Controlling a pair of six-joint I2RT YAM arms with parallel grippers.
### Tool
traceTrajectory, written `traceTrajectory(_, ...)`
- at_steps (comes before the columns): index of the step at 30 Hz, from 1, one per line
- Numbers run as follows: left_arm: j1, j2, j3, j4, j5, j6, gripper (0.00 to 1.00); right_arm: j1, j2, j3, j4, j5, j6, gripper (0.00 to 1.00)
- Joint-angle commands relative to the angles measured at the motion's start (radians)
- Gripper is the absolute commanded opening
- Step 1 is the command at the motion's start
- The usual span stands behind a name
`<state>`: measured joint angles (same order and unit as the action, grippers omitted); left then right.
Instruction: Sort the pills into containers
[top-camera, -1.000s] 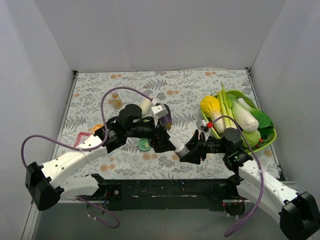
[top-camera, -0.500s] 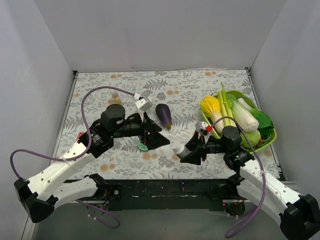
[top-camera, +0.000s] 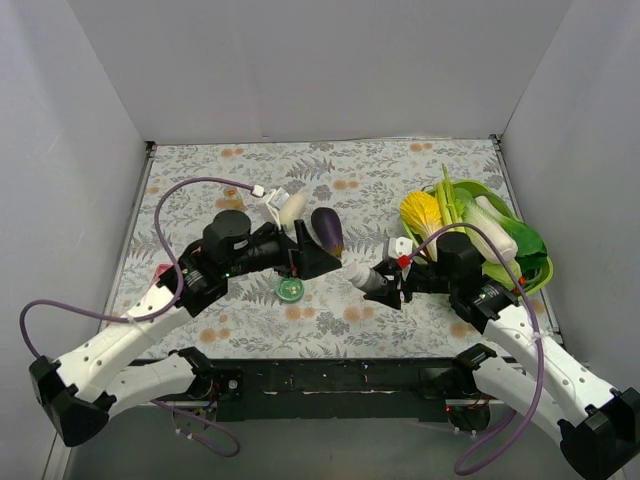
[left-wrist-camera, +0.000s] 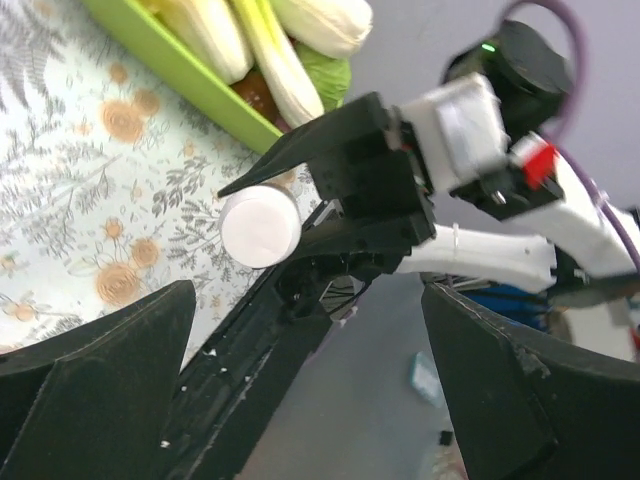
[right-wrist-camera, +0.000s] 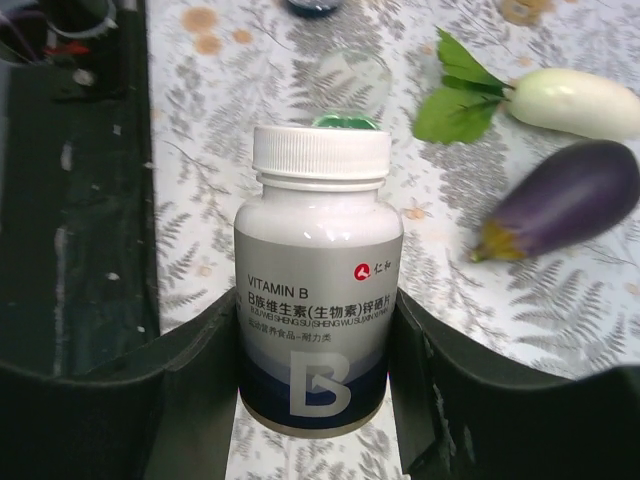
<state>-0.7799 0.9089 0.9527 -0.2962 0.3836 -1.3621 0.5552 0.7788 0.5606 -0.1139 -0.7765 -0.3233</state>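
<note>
My right gripper (top-camera: 383, 283) is shut on a white Vitamin B pill bottle (top-camera: 359, 276) with its white cap on, and holds it above the table. In the right wrist view the bottle (right-wrist-camera: 318, 290) stands upright between the fingers of the right gripper (right-wrist-camera: 318, 335). My left gripper (top-camera: 332, 265) is open and empty, its jaws wide apart and facing the cap (left-wrist-camera: 260, 226) from close by. In its own view the left gripper (left-wrist-camera: 310, 400) shows nothing between the fingers. A small green dish (top-camera: 291, 290) sits on the mat below the left gripper; its rim (right-wrist-camera: 345, 121) shows behind the cap. The other dishes are not clearly in view.
A purple eggplant (top-camera: 327, 229) and a white radish (top-camera: 292, 208) lie behind the left gripper. A lime-green vegetable tray (top-camera: 478, 186) stands at the right, behind the right arm. The left arm's purple cable (top-camera: 185, 185) loops over the mat.
The right gripper has kept hold of the bottle and carried it a little forward. The left gripper has moved a little forward and up off the green dish, towards the bottle's cap.
</note>
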Motion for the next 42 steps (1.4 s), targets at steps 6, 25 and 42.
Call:
traceTrajectory(6, -0.012, 0.182, -0.011, 0.089, -0.081, -0.261, 0.98, 0.049, 0.028, 0.096, -0.109, 0.26, -0.273, 0.01)
traceTrajectory(25, -0.032, 0.381, 0.02, 0.16, -0.002, -0.235, 0.69, 0.054, 0.039, 0.085, -0.081, 0.238, -0.227, 0.01)
traceTrajectory(42, -0.041, 0.387, -0.019, 0.221, 0.165, -0.131, 0.25, 0.052, 0.04, 0.088, -0.069, 0.185, -0.169, 0.01)
